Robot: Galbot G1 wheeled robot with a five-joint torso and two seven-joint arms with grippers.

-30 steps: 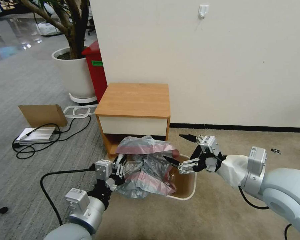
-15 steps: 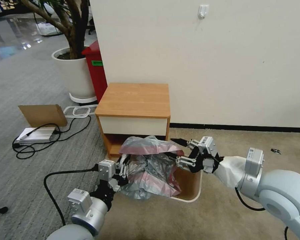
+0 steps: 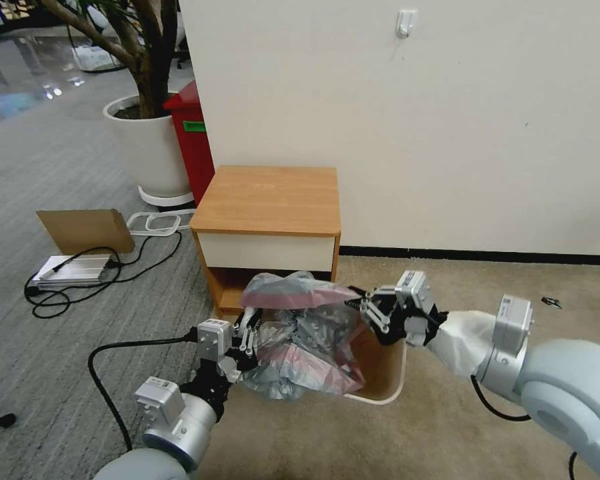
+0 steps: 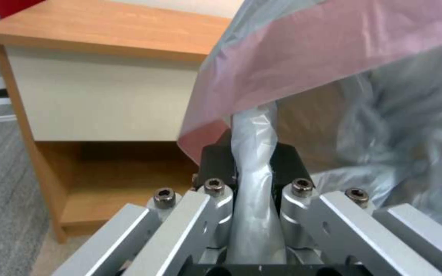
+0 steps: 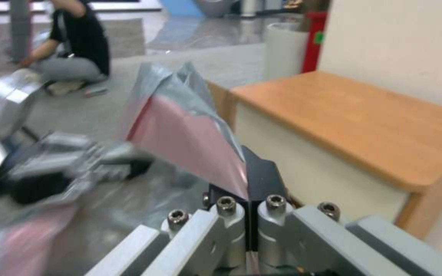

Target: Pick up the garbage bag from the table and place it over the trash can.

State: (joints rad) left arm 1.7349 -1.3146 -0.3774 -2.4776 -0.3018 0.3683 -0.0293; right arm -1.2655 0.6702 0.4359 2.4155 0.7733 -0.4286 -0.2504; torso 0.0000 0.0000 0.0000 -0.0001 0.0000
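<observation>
The garbage bag [image 3: 300, 340] hangs bunched between the two grippers, draped over the left part of the trash can [image 3: 380, 373], which stands on the carpet just in front of the table [image 3: 270, 200]. The table's top is bare; the bag is off it, its upper pink-red band rising to about the level of the open shelf.

The left gripper [image 3: 247, 337] sits at the bag's left side, its fingers pressed together on a twisted strand of grey plastic — in the left wrist view that strand [image 4: 254, 172] runs straight down between the black pads, with the pink band spreading above it.

The right gripper [image 3: 367, 308] is at the bag's upper right corner, above the far rim of the trash can. Its fingers are closed on the bag's edge — the right wrist view shows the pink film [image 5: 190, 149] pinched between the dark pads.

The can's right half stays uncovered, its tan inside visible.
</observation>
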